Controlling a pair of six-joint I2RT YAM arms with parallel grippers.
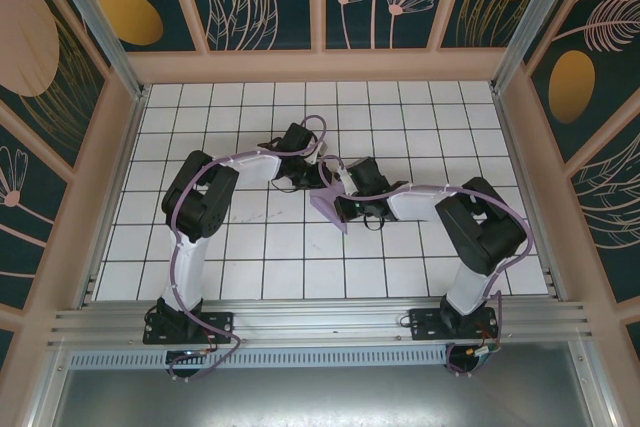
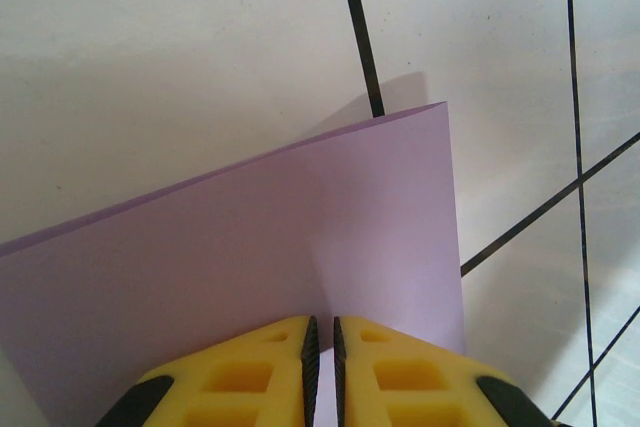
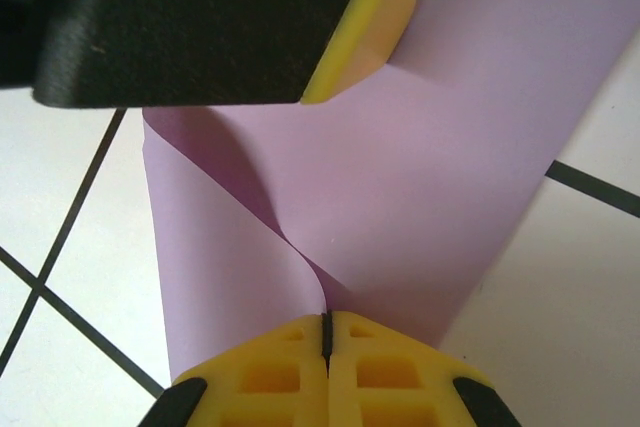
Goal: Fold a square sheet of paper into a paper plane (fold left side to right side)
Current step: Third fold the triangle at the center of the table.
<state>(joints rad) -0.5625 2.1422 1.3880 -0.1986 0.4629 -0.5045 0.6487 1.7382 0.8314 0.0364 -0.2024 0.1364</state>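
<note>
– Between the fingertips of the right gripper [image 3: 327, 325]: two layers of the purple sheet [image 3: 430, 177], pinched, pads pressed together with no gap. Agreed?
– Agreed. Just ahead of those pads the paper bows into a soft loop, and I see no sharp crease there. And the left gripper [image 2: 322, 339]?
– Pads nearly touching, with a sliver of paper between them. I read it as slightly parted, not clamped on the sheet. The sheet stretches ahead of its fingertips, one corner up and to the right, with the table [image 2: 150, 47] beyond.
– Where is the sheet overall?
– Held by the right gripper only, with the left one close by. Whether its low end touches the table, I cannot tell.
– Progress?
– Judgement: the left-to-right fold is in hand, not finished. One side is brought over, but the layers are curved, not flat. Left to do: align the edges, lay the fold down, crease it, then all the nose and wing folds. No plane shape yet.
</note>
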